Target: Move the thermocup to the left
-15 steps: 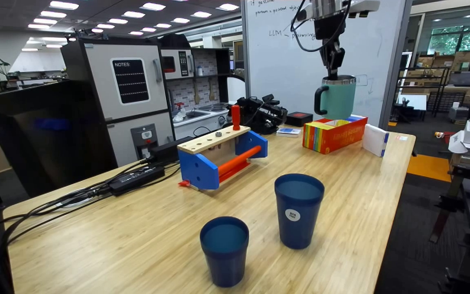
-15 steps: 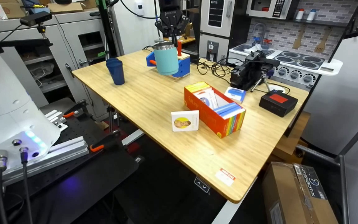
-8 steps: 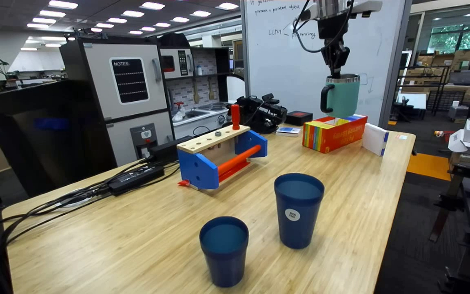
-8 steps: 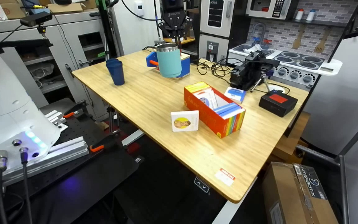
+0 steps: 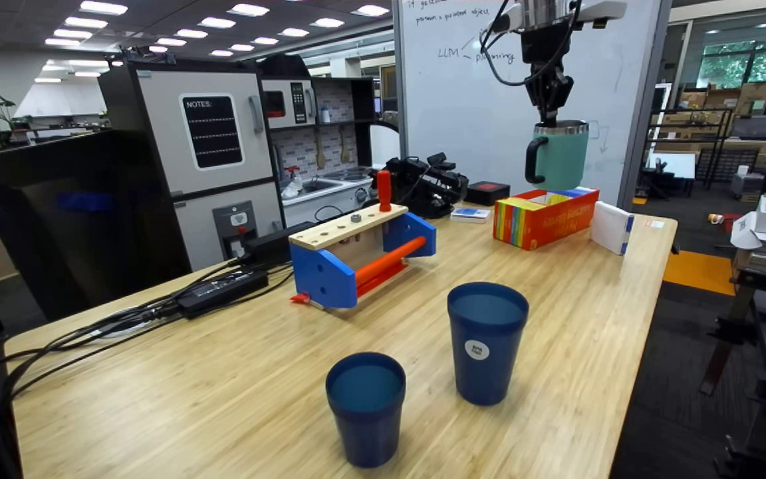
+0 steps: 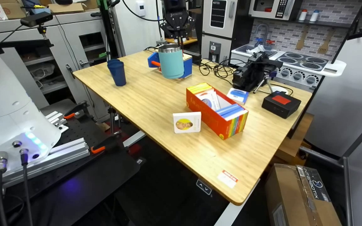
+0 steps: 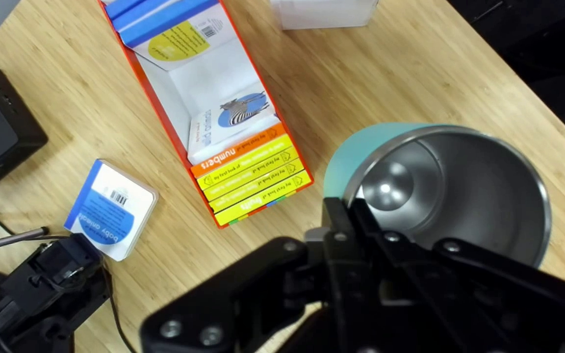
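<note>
The thermocup is a teal mug with a steel rim and a black handle. It hangs upright in the air above the table (image 6: 137,103) and shows in both exterior views (image 5: 561,158) (image 6: 171,62). In the wrist view the thermocup (image 7: 356,152) is at the right, with its steel inside visible. My gripper (image 7: 347,202) is shut on its rim, one finger outside and one inside the wall. The gripper also shows above the thermocup in both exterior views (image 5: 548,122) (image 6: 180,43). The handle is hidden in an exterior view and in the wrist view.
Two dark blue cups (image 5: 366,412) (image 5: 487,346) stand on the table. A blue, red and wooden toy workbench (image 5: 323,279) is near the cables (image 5: 143,313). A red book box (image 6: 200,110), a white book (image 6: 186,122), a black box (image 6: 281,105) and black equipment (image 6: 251,70) stand further along.
The gripper and the held thermocup have shifted slightly to the right in both exterior views over the last second, with hardly any motion in the last half second. Other things have not moved.
</note>
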`<state>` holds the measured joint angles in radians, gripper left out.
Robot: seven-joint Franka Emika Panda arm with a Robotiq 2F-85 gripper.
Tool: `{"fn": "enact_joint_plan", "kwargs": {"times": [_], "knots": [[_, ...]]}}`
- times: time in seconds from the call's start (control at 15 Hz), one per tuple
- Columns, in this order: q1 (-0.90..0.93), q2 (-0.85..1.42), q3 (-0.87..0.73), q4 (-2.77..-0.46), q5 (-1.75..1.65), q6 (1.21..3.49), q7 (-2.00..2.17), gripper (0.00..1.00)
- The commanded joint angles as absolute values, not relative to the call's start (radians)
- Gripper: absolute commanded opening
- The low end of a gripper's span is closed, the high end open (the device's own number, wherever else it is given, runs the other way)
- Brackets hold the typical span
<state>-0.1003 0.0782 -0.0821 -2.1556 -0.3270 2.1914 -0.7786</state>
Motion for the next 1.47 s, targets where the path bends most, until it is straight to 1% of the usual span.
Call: {"fn": "enact_joint_plan", "kwargs": {"times": [0.0, 0.07, 0.13, 0.73, 1.07, 1.4], "knots": [[-0.101, 0.078, -0.081, -2.154, -0.327, 2.189, -0.779, 0.06], [-0.101, 0.078, -0.081, -2.154, -0.327, 2.189, -0.779, 0.06], [-0.099, 0.083, -0.080, -2.150, -0.328, 2.195, -0.777, 0.02], [-0.062, 0.219, -0.034, -2.022, -0.347, 2.268, -0.797, 0.02], [-0.030, 0.293, 0.026, -1.951, -0.334, 2.319, -0.850, 0.02], [-0.020, 0.328, 0.065, -1.966, -0.310, 2.322, -0.896, 0.02]]}}
